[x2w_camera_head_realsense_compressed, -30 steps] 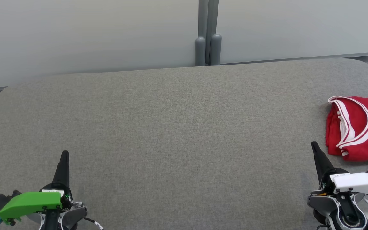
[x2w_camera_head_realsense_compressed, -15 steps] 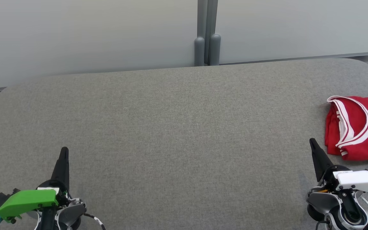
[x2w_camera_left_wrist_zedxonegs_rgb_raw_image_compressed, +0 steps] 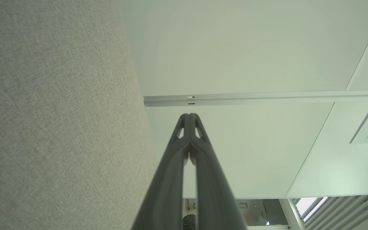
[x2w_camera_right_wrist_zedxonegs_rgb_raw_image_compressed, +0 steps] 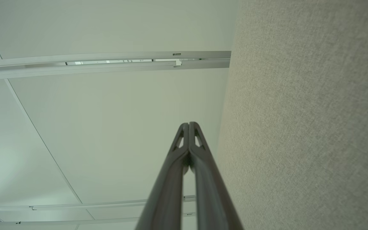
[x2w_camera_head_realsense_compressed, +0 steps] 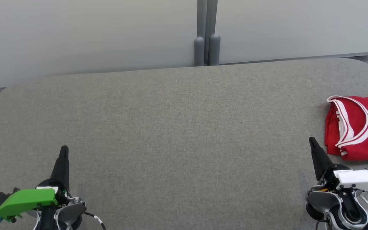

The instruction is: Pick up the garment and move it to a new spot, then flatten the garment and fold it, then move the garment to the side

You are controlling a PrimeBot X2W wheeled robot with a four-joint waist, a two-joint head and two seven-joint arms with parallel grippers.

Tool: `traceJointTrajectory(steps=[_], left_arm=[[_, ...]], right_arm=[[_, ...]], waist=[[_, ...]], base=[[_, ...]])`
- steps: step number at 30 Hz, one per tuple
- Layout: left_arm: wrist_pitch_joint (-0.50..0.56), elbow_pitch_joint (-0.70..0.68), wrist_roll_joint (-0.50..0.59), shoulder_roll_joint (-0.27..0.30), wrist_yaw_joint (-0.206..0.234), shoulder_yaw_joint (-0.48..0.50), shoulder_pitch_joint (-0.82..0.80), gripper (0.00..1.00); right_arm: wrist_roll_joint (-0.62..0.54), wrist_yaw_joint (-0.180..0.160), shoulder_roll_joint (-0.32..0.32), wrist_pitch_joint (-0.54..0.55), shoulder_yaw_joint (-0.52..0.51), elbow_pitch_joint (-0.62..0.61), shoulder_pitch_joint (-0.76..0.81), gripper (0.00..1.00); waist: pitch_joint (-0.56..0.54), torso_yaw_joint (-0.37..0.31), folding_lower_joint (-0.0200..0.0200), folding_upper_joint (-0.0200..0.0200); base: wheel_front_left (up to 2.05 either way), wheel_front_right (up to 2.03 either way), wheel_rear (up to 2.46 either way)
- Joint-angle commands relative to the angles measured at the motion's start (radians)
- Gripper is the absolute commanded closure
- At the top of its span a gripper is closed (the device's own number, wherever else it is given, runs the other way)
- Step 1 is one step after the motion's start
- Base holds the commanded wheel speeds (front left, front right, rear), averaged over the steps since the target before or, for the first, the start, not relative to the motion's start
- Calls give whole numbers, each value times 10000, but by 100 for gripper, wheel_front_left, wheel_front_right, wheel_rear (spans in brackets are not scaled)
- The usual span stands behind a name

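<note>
The garment is red with white stripe trim. It lies folded at the right edge of the grey fabric table in the head view, partly cut off by the frame. My right gripper stands just left of and below it, apart from it, shut and empty. My left gripper is at the lower left, far from the garment, shut with nothing in it. In each wrist view the two dark fingers press together: left gripper, right gripper.
Pale partition panels with a grey post stand behind the table's far edge. The table's corners are rounded. Its grey surface stretches bare between the two grippers.
Both grippers have shifted slightly up the head view; the garment lies where it was.
</note>
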Motion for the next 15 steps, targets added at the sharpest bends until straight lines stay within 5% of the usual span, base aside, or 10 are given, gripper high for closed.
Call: traceJointTrajectory(steps=[1,15], left_arm=[[3,-39,-13,-5,-32,28,-119,100],[2,-40,-13,-5,-32,27,-118,100]], right_arm=[[55,7,-51,29,3,-36,-107,100],[56,7,-51,29,4,-36,-107,100]], waist=[[0,1,0,115],[0,1,0,115]], base=[[0,0,0],[0,0,0]])
